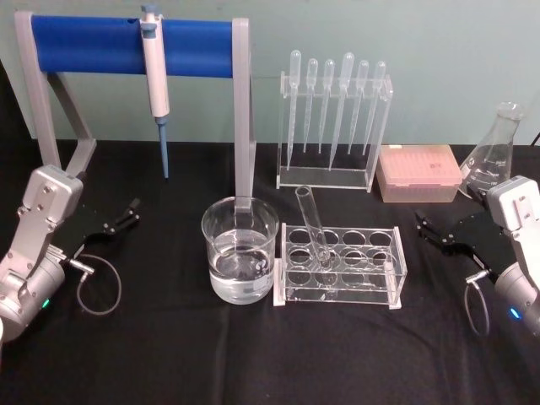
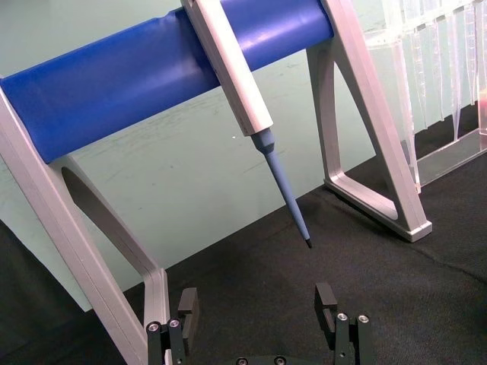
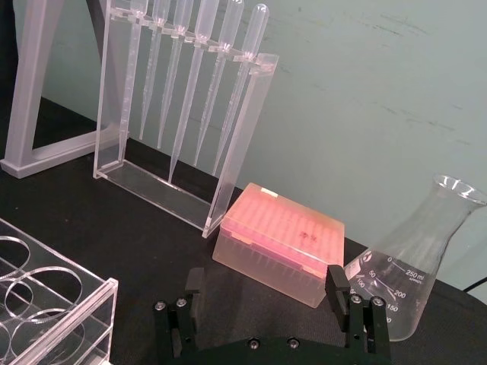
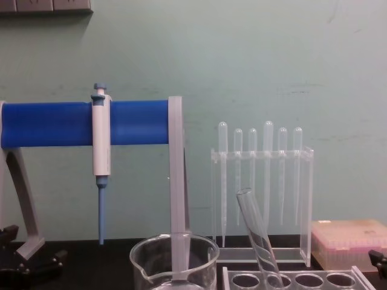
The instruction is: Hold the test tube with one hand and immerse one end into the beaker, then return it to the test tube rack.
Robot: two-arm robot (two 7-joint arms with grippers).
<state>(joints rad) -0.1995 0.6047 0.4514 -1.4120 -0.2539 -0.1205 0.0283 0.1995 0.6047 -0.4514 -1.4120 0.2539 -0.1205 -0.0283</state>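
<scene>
The test tube (image 1: 312, 224) leans tilted in a hole of the clear rack (image 1: 342, 268), its open rim up; the chest view shows the test tube (image 4: 257, 232) from the side. Just left of the rack stands the beaker (image 1: 240, 249), partly filled with clear liquid, whose rim also shows as the beaker (image 4: 174, 257). My left gripper (image 1: 128, 213) rests open and empty at the table's left, well away from the beaker. At the table's right my right gripper (image 1: 426, 228) is open and empty, beyond the rack's end. The left wrist view shows the left gripper (image 2: 257, 304) with its fingers spread, and the right wrist view the right gripper (image 3: 265, 283) likewise.
A blue-barred grey stand (image 1: 126, 46) holds a white-and-blue pipettor (image 1: 154, 76) behind the beaker. A clear holder with several bulb pipettes (image 1: 333, 126) stands at the back. A pink tip box (image 1: 419, 173) and a conical flask (image 1: 494, 156) sit at the back right.
</scene>
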